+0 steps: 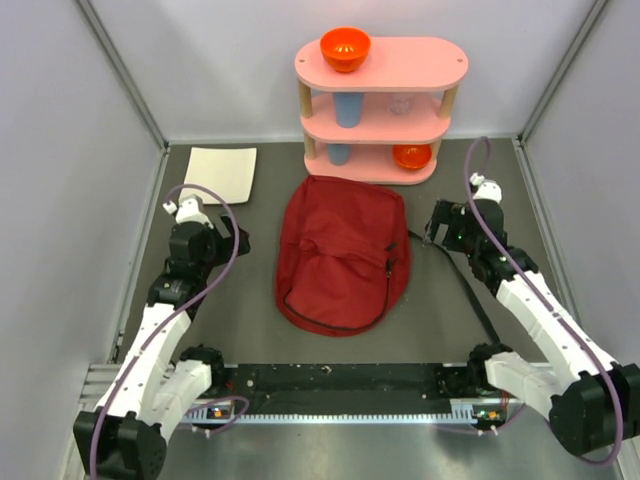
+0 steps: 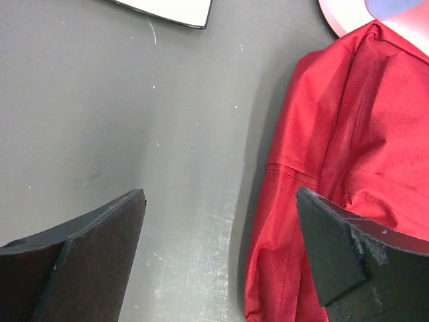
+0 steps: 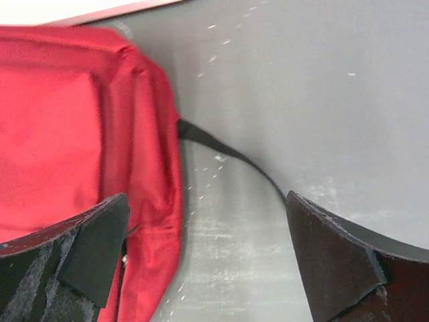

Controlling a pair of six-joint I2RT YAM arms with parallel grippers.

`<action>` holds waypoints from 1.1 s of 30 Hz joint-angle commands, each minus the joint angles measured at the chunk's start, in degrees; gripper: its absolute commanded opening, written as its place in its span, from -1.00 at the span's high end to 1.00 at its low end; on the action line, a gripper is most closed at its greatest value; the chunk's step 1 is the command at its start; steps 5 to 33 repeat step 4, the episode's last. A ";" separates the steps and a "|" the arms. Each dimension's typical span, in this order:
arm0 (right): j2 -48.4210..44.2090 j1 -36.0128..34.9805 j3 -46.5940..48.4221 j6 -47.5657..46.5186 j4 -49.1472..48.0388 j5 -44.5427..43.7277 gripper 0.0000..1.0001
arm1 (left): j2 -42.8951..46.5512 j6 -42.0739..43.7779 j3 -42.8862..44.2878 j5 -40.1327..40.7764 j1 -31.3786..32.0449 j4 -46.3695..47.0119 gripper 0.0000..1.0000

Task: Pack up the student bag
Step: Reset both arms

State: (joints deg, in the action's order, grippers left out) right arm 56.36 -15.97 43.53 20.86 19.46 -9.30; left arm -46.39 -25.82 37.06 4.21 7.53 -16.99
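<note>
The student bag [image 1: 340,255] is a dark-red backpack with black zipper lines. It lies flat in the middle of the table. Its black strap [image 1: 465,285] trails to the right. My left gripper [image 1: 228,235] is open and empty just left of the bag. In the left wrist view the bag's left edge [image 2: 348,154] lies under the right finger. My right gripper [image 1: 428,228] is open and empty at the bag's right edge. The right wrist view shows the bag [image 3: 74,127] and the strap [image 3: 231,157] between the fingers.
A pink three-tier shelf [image 1: 382,110] stands behind the bag. It holds an orange bowl [image 1: 345,48] on top, blue cups [image 1: 347,108] and another orange bowl [image 1: 412,156]. A white notebook [image 1: 221,173] lies at the back left, also in the left wrist view [image 2: 171,10].
</note>
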 commanded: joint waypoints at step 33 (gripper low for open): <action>1.81 -0.12 -2.04 0.15 -7.06 -18.10 -0.98 | 1.92 -0.02 -0.67 2.47 -0.15 2.49 -0.98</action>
